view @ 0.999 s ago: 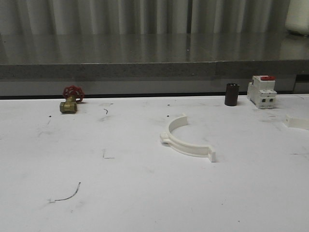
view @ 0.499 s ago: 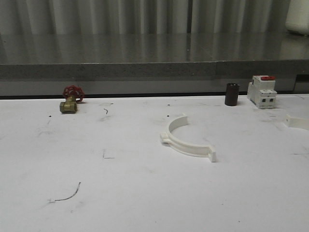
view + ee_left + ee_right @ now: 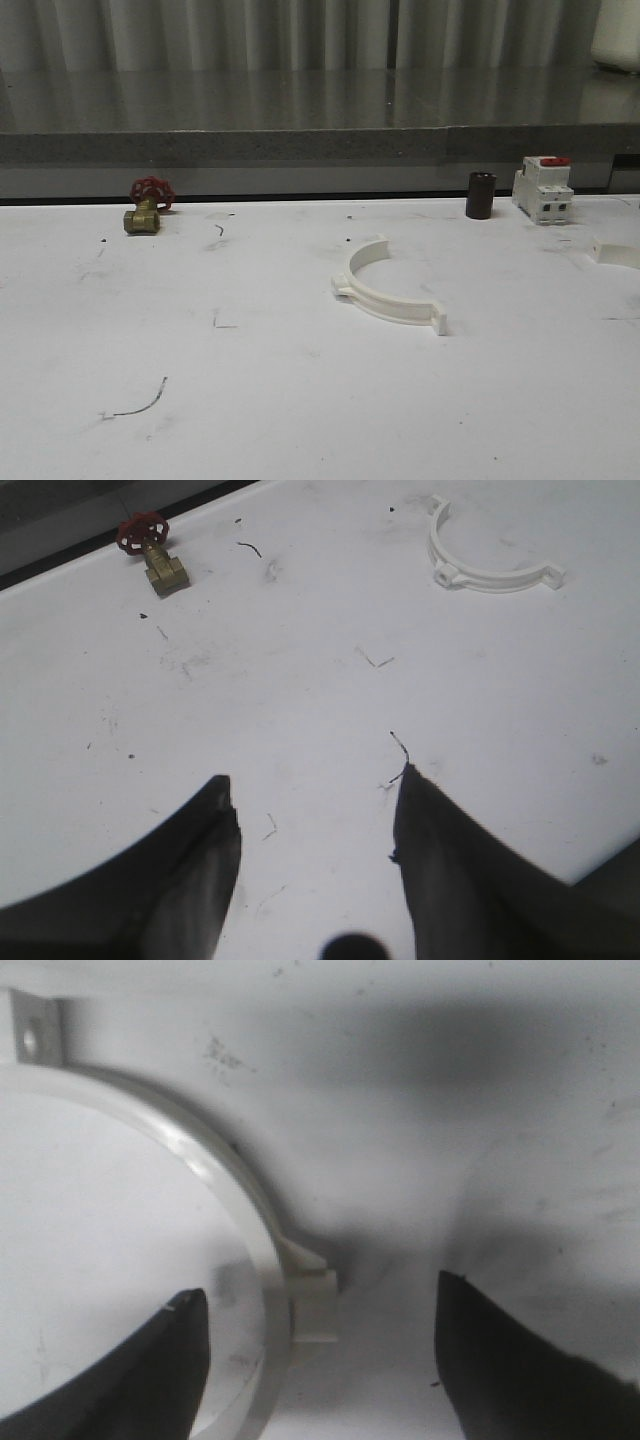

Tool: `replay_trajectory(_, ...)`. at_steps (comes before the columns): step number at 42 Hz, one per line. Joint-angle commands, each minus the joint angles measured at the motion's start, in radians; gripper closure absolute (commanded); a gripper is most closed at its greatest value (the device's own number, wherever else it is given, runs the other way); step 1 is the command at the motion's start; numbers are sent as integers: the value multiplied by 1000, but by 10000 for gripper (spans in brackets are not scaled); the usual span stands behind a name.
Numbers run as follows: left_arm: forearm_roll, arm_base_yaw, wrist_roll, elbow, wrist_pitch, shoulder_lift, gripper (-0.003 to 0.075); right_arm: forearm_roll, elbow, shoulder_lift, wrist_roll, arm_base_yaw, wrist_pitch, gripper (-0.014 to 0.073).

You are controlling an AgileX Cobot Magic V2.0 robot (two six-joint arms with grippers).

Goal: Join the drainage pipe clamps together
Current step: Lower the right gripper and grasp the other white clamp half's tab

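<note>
One white semicircular drainage pipe clamp (image 3: 385,291) lies flat near the table's middle, its square tabs at both ends. A second clamp half (image 3: 617,252) lies at the table's right edge, partly cut off by the frame. My right gripper (image 3: 320,1288) hovers open low over that second clamp (image 3: 262,1260); the curved band and its small middle tab (image 3: 312,1306) sit between the fingers, untouched. My left gripper (image 3: 315,810) is open over bare table, well short of the central clamp (image 3: 495,582).
A brass valve with a red handwheel (image 3: 147,205) stands at the back left. A dark cylinder (image 3: 480,195) and a white breaker with a red top (image 3: 542,188) stand at the back right. A grey ledge (image 3: 320,145) runs behind the table.
</note>
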Motion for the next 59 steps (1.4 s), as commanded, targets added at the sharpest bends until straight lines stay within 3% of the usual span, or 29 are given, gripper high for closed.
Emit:
replay_trajectory(1, -5, 3, -1, -27, -69, 0, 374, 4, -32, -40, -12, -1, -12, 111)
replay_trajectory(8, -5, 3, -1, -27, -69, 0, 374, 4, -32, -39, -12, -1, -7, 288)
replay_trajectory(13, -5, 3, -1, -27, -69, 0, 374, 4, -32, -39, -12, -1, -1, 362)
replay_trajectory(34, -5, 3, -1, -27, -69, 0, 374, 4, -32, -39, -12, -1, -1, 373)
replay_trajectory(45, -5, 3, -1, -27, -69, 0, 374, 36, -32, -39, -12, -1, -1, 540)
replay_trajectory(59, -5, 3, -1, -27, -69, 0, 374, 106, -96, -111, -12, 5, 123, 536)
